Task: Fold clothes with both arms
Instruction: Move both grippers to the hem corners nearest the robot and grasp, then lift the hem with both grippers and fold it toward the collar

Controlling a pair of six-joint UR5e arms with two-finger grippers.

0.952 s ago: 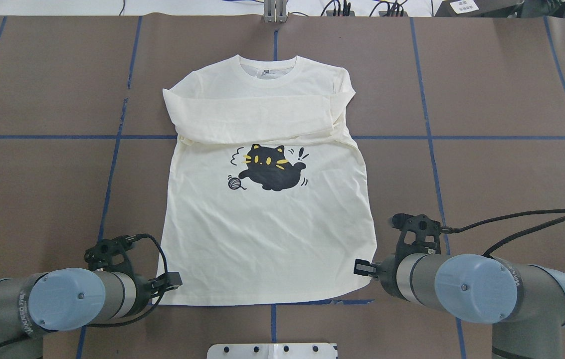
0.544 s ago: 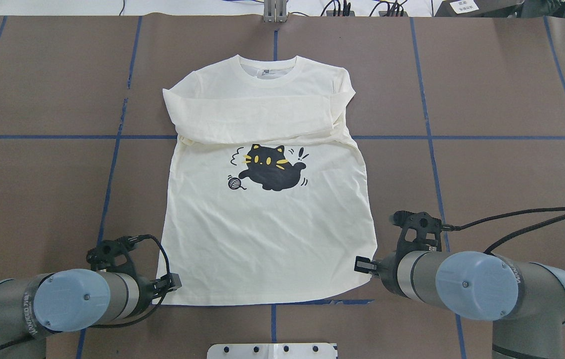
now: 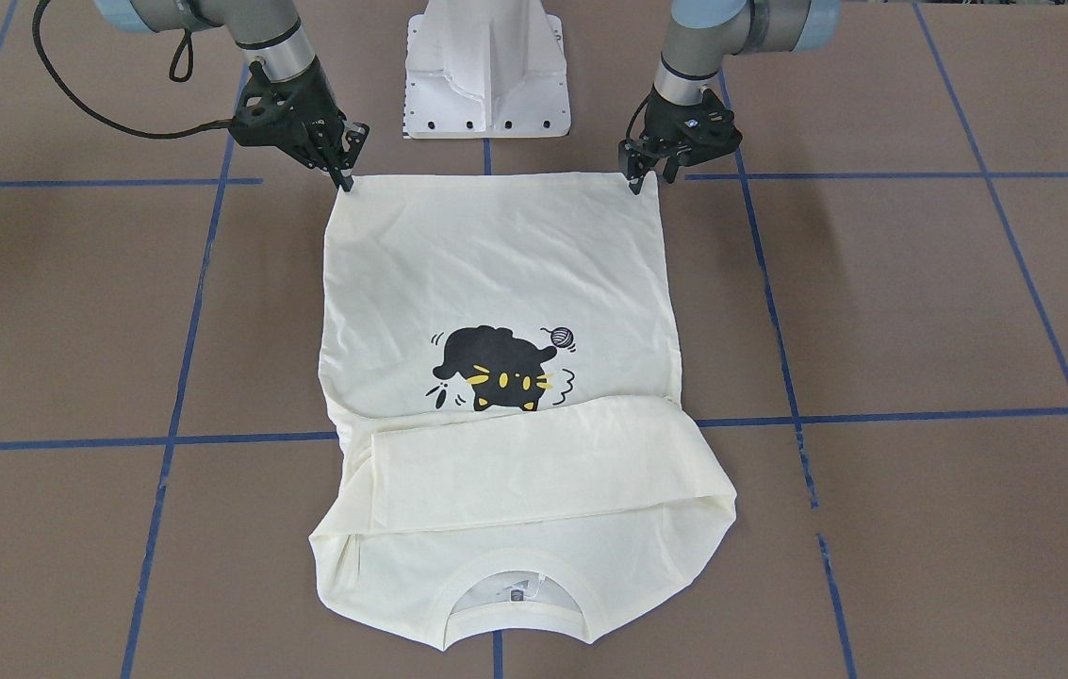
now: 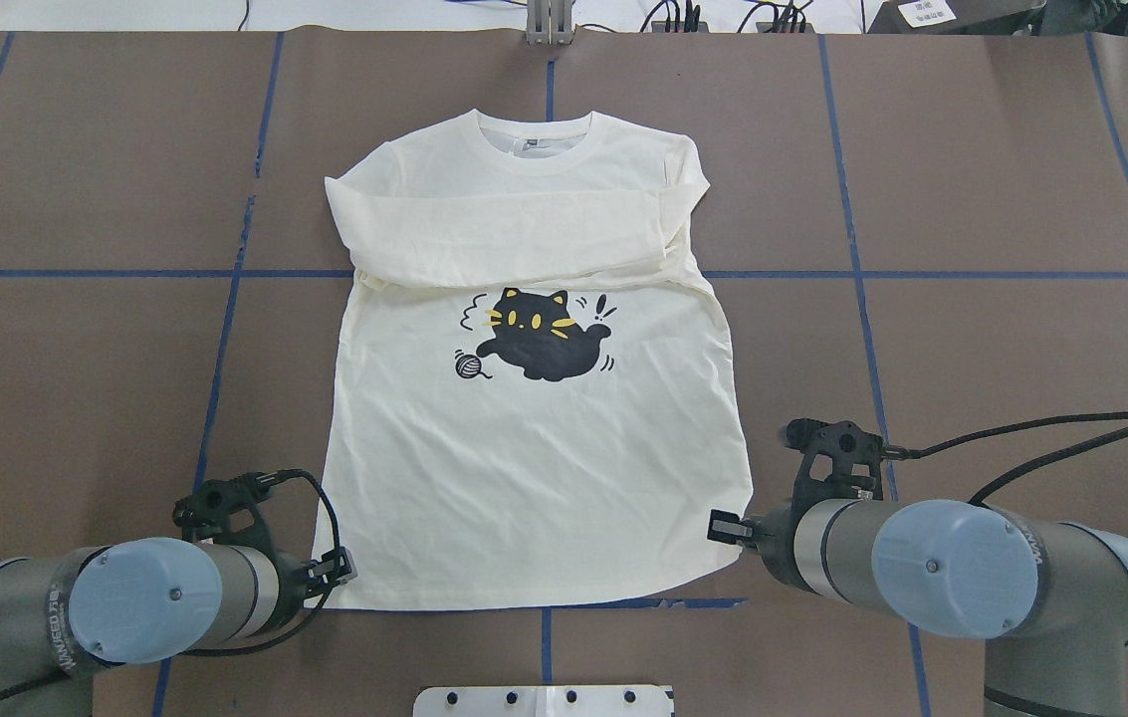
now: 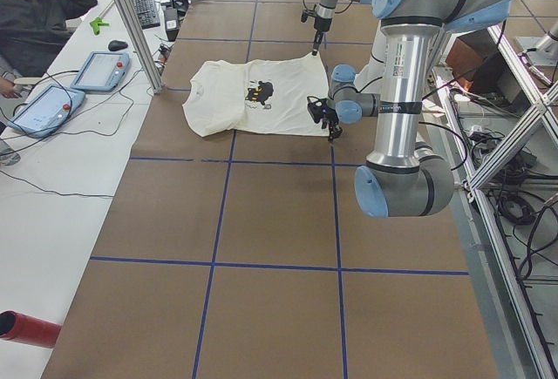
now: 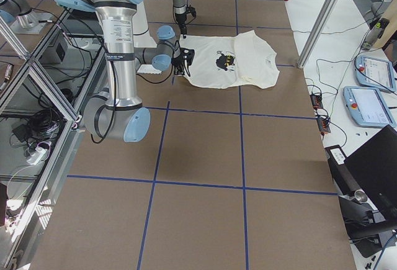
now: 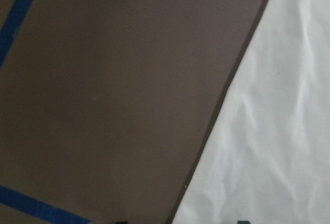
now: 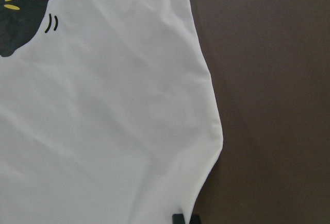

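The cream long-sleeved shirt [image 4: 534,478] lies flat, print up, on the brown table, its sleeves folded across the chest above the black cat [image 4: 544,344]. My left gripper [image 4: 339,573] is low at the hem's left corner. In the left wrist view it is open, with the shirt's side edge [image 7: 206,152] running between its fingertips. My right gripper [image 4: 723,528] is at the hem's right corner [image 3: 345,181]. In the right wrist view its fingertips [image 8: 178,219] sit close together, shut on the shirt's edge [image 8: 214,131].
Blue tape lines [image 4: 225,339] divide the brown table cover. The white pedestal base [image 3: 488,66] stands between the arms just behind the hem. A person [image 5: 39,13] sits beside tablets [image 5: 96,70] on the white side table beyond the collar end.
The left gripper has stayed in place at the hem's left corner. The right gripper has barely moved. The shirt lies as before.
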